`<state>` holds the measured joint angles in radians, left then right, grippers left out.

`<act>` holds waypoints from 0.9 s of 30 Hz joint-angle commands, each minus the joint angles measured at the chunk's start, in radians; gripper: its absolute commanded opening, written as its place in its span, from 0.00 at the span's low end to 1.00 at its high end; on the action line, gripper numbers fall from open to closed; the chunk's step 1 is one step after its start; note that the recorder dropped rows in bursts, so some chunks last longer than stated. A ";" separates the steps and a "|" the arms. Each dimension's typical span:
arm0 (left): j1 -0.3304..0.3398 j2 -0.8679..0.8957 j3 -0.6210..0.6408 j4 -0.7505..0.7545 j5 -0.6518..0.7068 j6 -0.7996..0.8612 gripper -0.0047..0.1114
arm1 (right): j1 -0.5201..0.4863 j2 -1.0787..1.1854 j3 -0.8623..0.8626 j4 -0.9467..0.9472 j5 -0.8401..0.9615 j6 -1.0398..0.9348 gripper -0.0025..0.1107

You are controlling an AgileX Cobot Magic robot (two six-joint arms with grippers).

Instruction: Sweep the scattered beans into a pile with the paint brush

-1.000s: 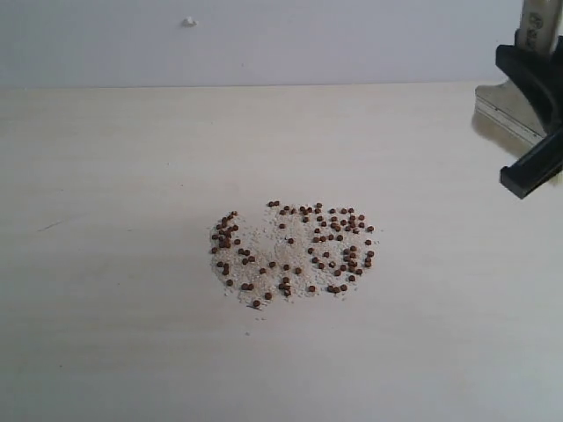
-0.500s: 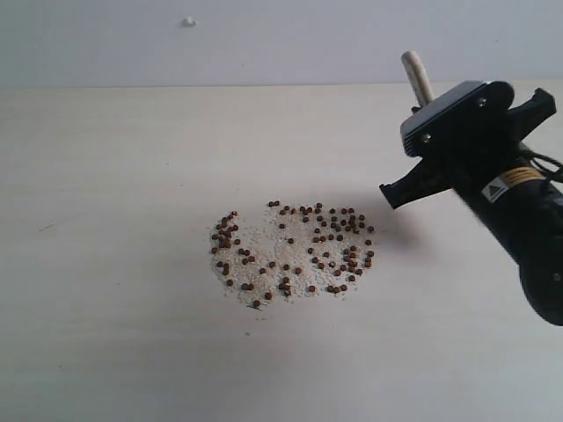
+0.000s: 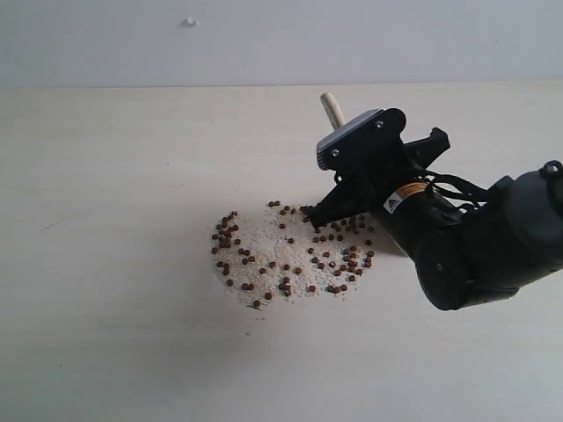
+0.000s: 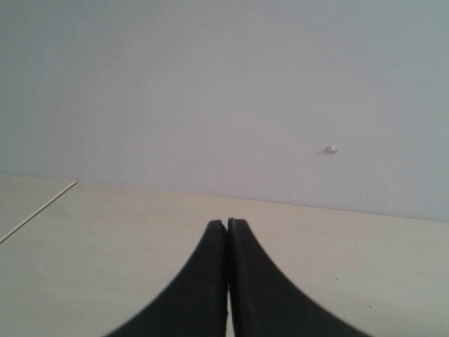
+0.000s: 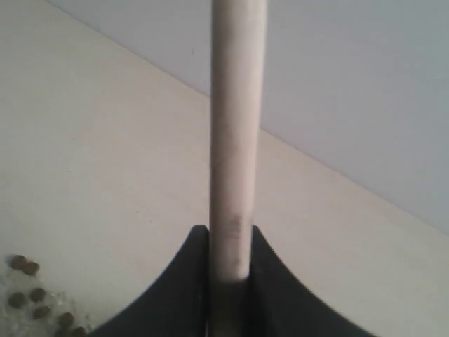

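Round beans (image 3: 297, 271) among small pale grains, smooth paint brush (image 5: 238, 140)

Right arm (image 3: 479, 251): glossy black housing, rounded, bulbous joint sections.
Wrist block (image 3: 356, 139): flat grey face plate, small silver screws (image 3: 378, 125) near its ends, black body behind.
Label (image 3: 400, 197): small yellow-and-white sticker with black warning triangle, on black housing just behind wrist block.
Cables (image 3: 453, 183): thin, black, looped along top of arm.
Right gripper (image 5: 229, 235): matt black fingers (image 5: 184, 288), broad at base, curving inward to narrow tips.
Left gripper (image 4: 228, 223): same black fingers (image 4: 189, 288), same curved taper.
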<state>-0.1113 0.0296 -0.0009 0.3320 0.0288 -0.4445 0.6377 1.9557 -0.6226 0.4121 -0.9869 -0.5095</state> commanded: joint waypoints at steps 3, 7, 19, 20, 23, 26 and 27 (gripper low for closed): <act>0.002 -0.006 0.001 0.004 0.000 0.004 0.04 | 0.064 0.004 -0.085 0.007 0.089 0.131 0.02; 0.002 -0.006 0.001 0.004 0.000 0.004 0.04 | 0.094 0.004 -0.131 0.008 0.112 0.175 0.02; -0.016 -0.006 0.001 0.004 0.000 0.004 0.04 | 0.107 -0.128 -0.152 0.234 0.073 -0.111 0.02; -0.016 -0.006 0.001 0.004 0.000 0.004 0.04 | 0.107 -0.128 -0.152 0.239 0.073 -0.134 0.02; -0.016 -0.006 0.001 0.004 0.000 0.004 0.04 | 0.107 -0.114 -0.152 0.228 0.070 -0.212 0.02; -0.028 -0.006 0.001 0.004 0.000 0.004 0.04 | 0.086 -0.074 -0.152 0.147 0.043 -0.253 0.02; -0.035 -0.006 0.001 0.004 0.000 0.004 0.04 | 0.072 -0.057 -0.152 0.098 0.039 -0.249 0.02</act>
<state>-0.1279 0.0296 -0.0009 0.3320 0.0305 -0.4445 0.7366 1.8678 -0.7698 0.5993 -0.9153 -0.7262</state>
